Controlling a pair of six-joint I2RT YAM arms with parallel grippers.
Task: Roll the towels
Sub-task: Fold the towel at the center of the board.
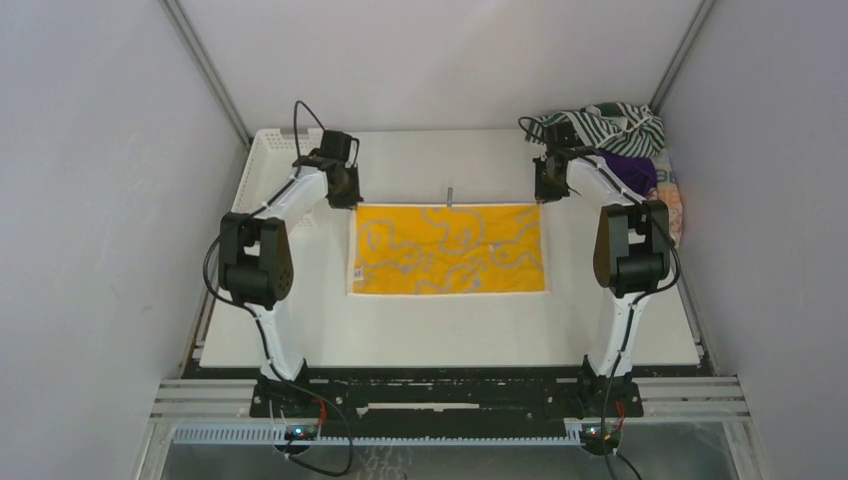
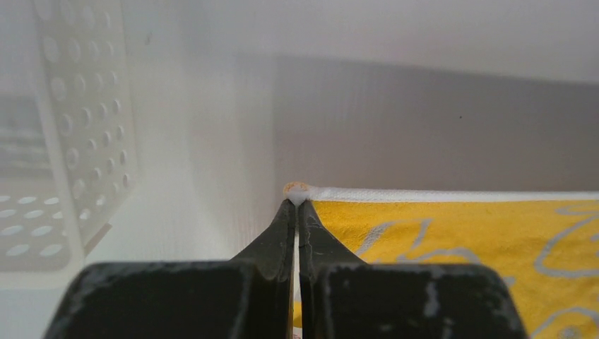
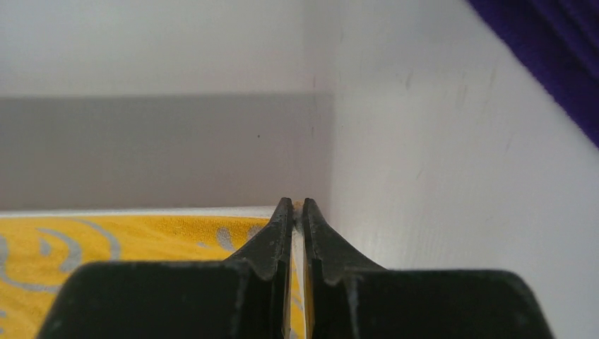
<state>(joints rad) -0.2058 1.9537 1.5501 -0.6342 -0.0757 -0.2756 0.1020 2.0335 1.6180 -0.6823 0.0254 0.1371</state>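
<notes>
A yellow towel with grey-white squiggles lies in the middle of the table with its far edge lifted. My left gripper is shut on its far left corner; in the left wrist view that white-edged corner pokes out past the fingertips of my left gripper. My right gripper is shut on the far right corner, and in the right wrist view the yellow towel runs between the pads of my right gripper. At the back right, a green-and-white striped towel, a purple towel and a patterned one lie heaped.
A white lattice basket stands at the back left, just beyond my left arm, and shows close by in the left wrist view as the basket. A small grey peg stands at the yellow towel's far edge. Enclosure walls rise on three sides.
</notes>
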